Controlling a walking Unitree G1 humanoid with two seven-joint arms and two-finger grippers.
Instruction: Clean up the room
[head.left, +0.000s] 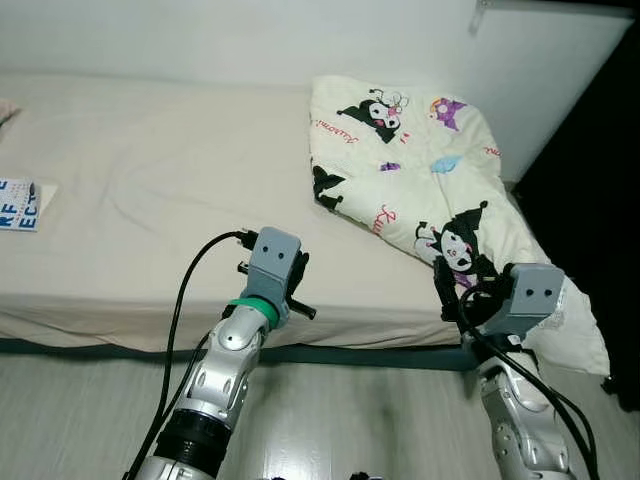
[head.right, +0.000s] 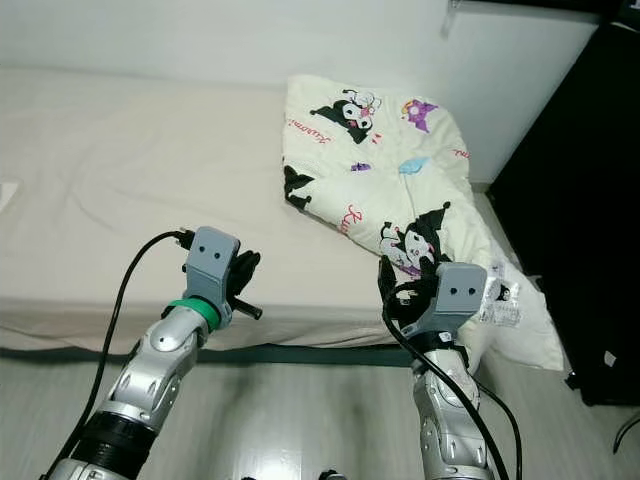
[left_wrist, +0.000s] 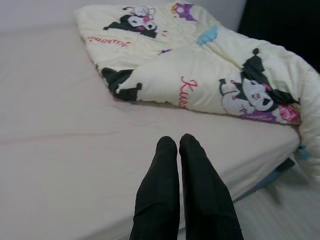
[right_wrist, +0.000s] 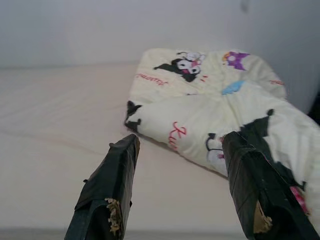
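While the blanket (head.left: 420, 180) runs diagonally off the bed (head.left: 150, 200), the right gripper (right_wrist: 180, 185) gapes empty.

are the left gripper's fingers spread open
No, in the left wrist view the left gripper has its two black fingers pressed side by side with no gap, above the bare bed sheet.

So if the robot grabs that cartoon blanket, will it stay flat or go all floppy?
Probably floppy: the blanket lies crumpled in soft folds and droops over the bed edge. It looks puffy, so likely light. The open right gripper would probably lift just one bunched part.
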